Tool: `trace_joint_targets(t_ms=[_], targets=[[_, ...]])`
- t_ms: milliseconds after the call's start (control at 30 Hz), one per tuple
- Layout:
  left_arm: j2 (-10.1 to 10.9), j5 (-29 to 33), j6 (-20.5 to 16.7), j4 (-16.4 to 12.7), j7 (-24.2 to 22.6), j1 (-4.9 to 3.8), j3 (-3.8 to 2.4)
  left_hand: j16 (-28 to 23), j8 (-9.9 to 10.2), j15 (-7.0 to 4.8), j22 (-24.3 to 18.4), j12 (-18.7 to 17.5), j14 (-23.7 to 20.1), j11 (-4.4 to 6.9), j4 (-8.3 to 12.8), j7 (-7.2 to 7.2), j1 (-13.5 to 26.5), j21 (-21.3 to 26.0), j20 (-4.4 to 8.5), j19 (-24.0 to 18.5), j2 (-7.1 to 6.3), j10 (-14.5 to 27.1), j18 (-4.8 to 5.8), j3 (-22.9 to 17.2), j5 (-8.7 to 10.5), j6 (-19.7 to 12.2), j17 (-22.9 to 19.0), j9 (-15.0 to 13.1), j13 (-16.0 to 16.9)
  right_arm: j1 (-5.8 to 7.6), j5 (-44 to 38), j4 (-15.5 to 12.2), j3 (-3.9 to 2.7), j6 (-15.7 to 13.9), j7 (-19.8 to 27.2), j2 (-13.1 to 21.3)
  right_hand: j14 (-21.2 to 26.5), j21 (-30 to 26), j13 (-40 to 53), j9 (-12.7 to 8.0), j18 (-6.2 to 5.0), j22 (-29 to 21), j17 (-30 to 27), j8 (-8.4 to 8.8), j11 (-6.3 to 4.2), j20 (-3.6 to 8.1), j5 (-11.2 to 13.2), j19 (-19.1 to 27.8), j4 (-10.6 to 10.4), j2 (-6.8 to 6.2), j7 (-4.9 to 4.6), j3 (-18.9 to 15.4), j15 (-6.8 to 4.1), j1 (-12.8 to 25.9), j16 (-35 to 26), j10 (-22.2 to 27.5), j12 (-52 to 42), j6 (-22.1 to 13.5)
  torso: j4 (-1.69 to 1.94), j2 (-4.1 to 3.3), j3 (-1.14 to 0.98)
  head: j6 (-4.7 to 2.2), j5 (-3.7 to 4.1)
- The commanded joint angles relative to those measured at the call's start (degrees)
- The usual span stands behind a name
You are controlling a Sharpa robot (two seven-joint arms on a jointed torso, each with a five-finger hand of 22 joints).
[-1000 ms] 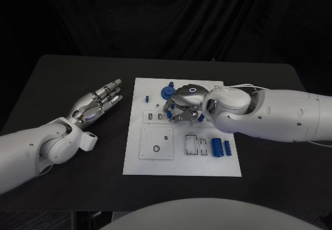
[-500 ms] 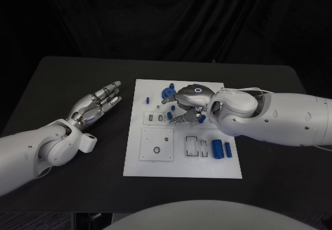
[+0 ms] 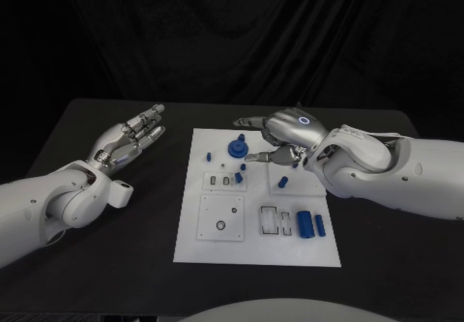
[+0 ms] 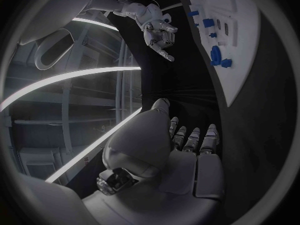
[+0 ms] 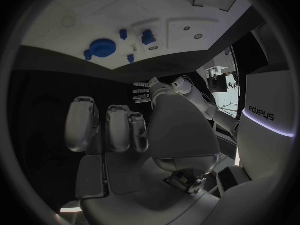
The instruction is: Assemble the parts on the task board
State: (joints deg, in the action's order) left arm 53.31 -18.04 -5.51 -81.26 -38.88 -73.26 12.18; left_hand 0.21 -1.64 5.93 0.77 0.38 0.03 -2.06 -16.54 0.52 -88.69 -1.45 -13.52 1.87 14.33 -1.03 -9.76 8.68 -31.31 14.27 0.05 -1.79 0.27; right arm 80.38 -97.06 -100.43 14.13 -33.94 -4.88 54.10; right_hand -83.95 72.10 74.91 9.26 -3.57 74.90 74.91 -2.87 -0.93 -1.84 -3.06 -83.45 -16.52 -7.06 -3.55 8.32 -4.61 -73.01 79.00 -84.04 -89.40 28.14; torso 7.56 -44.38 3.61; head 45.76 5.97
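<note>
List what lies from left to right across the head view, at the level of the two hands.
Left hand, open above the table → small blue peg on the task board → large blue gear → right hand, raised and holding nothing.

Dim room, black backdrop; board (image 3: 256,221) lit bright from above. Wrist views fisheye-bent, dark at rims.
</note>
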Motion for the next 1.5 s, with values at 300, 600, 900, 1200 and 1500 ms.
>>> trace_joint_targets(t_ms=[300,600,900,1200,1500], targets=[[-3.45,-0.04,-1.43,2.08,-0.98,-2.85,-0.03,2.08,-0.15,3.14,1.5,1.68,7.91,-3.12,-0.42,1.7,11.06,-3.38,-1.89,4.86,2.55,-9.24,-0.67,3.52,14.68,-0.21,1.92,-0.03,2.58,-0.1,3.81,2.51,0.08,-5.88,4.65,1.14,-4.03,0.73,14.76,0.93,-0.12,8.8,6.13,-1.42,-0.17,0.26,0.12,-0.5,0.7,2.85,-0.61,0.98,-0.1,-1.87,0.61,-5.56,-0.24,7.61,-0.85,3.54,-1.31,0.17,-0.77],[-8.06,-7.75,-8.45,4.34,5.01,-4.17,-0.04,32.64,-8.84,2.07,8.62,31.23,49.66,-8.08,-0.52,-8.87,7.64,-21.69,-1.04,40.34,0.99,-43.7,-0.65,-4.25,8.69,29.55,17.09,-4.73,25.51,-1.15,4.08,4.73,0.1,-5.65,4.39,1.55,-3.93,0.28,14.32,-0.13,-0.21,8.76,5.81,-0.65,-0.05,0.11,-0.37,-0.38,1.34,4.4,-0.71,1.4,0.03,-3.06,0.22,-5.02,0.25,5.99,-2.02,5.83,-2.26,1.23,-2.66],[-11.8,-27.48,-9.72,4.0,22.13,-4.32,-0.04,84.07,-14.28,-2.84,17.84,79.38,73.95,-3.24,0.71,-10.03,9.49,-37.37,4.79,56.08,-0.58,-69.36,-0.49,-7.11,13.05,31.29,70.86,-5.73,74.25,-1.58,4.12,5.27,0.1,-4.4,3.15,2.75,-3.91,0.13,14.22,-0.63,-0.23,8.84,5.78,-0.51,0.03,0.02,-2.31,-0.36,2.03,5.25,-0.82,1.62,0.11,-3.99,0.16,-4.89,0.36,6.34,-3.2,8.13,-3.43,3.01,-3.61],[-13.47,-42.21,-4.62,0.29,43.63,-4.31,-0.04,89.79,-18.14,-4.15,39.18,89.62,89.97,-2.56,-0.2,-9.05,24.16,-61.28,5.88,57.22,-1.72,-88.97,0.46,2.43,26.18,32.67,89.95,-11.2,89.73,-1.71,4.13,5.55,0.11,-3.01,2.84,3.71,-3.92,0.06,14.3,-0.67,-0.22,8.92,5.77,-0.76,0.31,-0.1,-3.64,-0.39,2.39,5.7,-1.24,1.64,0.29,-4.35,0.14,-5.01,0.27,8.13,-4.47,9.07,-4.65,4.24,-4.88],[-15.96,-44.75,0.67,-0.26,54.64,-4.29,-0.04,89.79,-22.6,-5.19,80.06,89.62,89.97,-1.45,0.15,-7.93,23.87,-85.01,6.42,81.11,-2.62,-88.97,7.54,3.92,25.3,32.03,89.95,-20.71,89.73,-1.93,5.21,5.73,0.11,-2.63,3.11,4.21,-3.89,-0.12,14.21,-1.13,-0.25,9.0,5.63,-0.69,0.44,-0.25,-6.1,-0.39,2.94,6.06,-1.38,1.76,0.42,-4.85,-0.03,-4.9,0.37,8.87,-5.25,8.98,-5.42,4.24,-5.2]])
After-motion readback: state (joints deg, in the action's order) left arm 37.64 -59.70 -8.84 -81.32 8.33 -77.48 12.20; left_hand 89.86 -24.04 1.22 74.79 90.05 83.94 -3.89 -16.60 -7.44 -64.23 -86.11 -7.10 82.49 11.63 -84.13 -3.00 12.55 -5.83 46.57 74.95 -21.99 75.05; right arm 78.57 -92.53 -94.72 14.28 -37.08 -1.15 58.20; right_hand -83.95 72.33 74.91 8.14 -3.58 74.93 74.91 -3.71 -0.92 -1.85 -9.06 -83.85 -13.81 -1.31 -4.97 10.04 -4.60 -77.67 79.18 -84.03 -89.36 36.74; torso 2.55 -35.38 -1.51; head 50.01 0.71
